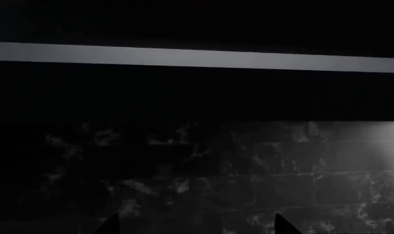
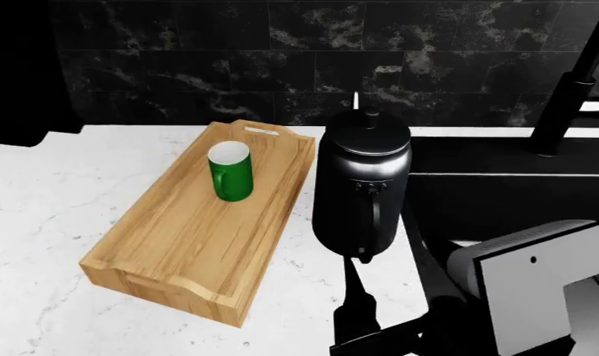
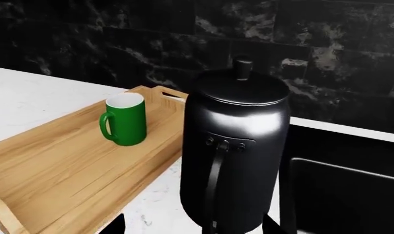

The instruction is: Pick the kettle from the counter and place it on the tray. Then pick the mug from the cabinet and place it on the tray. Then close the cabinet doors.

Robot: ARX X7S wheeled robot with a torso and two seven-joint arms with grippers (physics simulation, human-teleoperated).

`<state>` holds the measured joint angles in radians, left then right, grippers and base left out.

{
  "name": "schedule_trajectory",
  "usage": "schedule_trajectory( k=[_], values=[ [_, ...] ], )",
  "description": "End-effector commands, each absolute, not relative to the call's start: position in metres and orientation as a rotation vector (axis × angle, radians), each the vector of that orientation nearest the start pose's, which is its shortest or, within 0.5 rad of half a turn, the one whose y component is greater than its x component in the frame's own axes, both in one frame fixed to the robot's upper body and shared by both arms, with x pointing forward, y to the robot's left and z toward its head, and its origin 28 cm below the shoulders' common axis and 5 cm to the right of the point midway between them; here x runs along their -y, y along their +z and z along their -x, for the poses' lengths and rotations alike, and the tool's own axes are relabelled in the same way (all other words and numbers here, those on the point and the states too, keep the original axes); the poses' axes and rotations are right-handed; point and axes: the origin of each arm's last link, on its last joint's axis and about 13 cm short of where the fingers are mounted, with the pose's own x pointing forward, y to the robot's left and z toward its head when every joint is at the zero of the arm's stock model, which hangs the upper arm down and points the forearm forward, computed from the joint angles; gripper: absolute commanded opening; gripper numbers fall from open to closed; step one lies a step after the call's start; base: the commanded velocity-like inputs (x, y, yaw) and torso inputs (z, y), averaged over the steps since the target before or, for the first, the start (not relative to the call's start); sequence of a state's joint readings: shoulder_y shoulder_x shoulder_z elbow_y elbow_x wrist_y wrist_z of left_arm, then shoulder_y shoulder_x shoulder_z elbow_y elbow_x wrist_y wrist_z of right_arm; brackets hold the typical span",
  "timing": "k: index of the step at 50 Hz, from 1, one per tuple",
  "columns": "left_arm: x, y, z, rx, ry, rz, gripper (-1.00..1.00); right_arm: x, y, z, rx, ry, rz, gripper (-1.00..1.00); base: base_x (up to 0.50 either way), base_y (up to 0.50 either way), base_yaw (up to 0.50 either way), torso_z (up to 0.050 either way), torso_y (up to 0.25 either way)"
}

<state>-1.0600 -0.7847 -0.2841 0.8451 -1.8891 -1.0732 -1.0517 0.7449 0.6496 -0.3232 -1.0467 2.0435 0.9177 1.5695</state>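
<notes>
Nearest in the head view, at the counter's (image 2: pixel 42 222) front edge, part of the right arm (image 2: pixel 537 289) shows as a pale grey block at the lower right, with a dark link running from it toward the kettle's base. The right gripper (image 3: pixel 190 225) appears in its own wrist view only as two dark fingertips (image 3: pixel 113 225) standing apart, one to each side of the kettle's bottom, with the handle between them. Whether they touch the kettle cannot be told.

The kettle (image 2: pixel 362 189) stands upright on the counter, just beside the tray's right long side and close to the edge where the white top meets the dark sink (image 2: pixel 497 193). Its handle faces the robot, and its knobbed lid is on.

The tray (image 2: pixel 161 245) lies at an angle on the counter, one short end near the front and the other toward the back wall. The mug (image 2: pixel 230 172) stands upright inside it, in the far half, about midway between the long sides, with its white inside showing. It is apart from the kettle.

Farther back, a black faucet (image 2: pixel 566 96) rises at the sink's far right, before a dark marbled tile wall (image 2: pixel 279 59).

The left gripper (image 1: pixel 197 226) shows only two dark fingertips set apart before dim tiles and a pale horizontal strip (image 1: pixel 197 57).
</notes>
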Motion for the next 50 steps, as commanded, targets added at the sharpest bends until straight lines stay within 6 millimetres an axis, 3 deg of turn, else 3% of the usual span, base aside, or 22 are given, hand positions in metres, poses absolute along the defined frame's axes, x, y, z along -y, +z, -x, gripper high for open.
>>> schedule_trajectory(
  k=[1,25,50],
  values=[
    [-0.260,0.326,-0.145,0.484,-0.139,0.023,1.00,0.075,0.224,-0.110,-0.204,0.275,0.040,1.00,0.00,0.00,0.00,0.000,0.000],
    [-0.262,0.319,-0.147,0.471,-0.136,0.035,1.00,0.069,0.223,-0.159,-0.225,0.238,0.004,1.00,0.00,0.00,0.00,0.000,0.000],
    [-0.263,0.316,-0.148,0.460,-0.136,0.047,1.00,0.065,0.212,-0.188,-0.276,0.222,-0.032,1.00,0.00,0.00,0.00,0.000,0.000]
  ],
)
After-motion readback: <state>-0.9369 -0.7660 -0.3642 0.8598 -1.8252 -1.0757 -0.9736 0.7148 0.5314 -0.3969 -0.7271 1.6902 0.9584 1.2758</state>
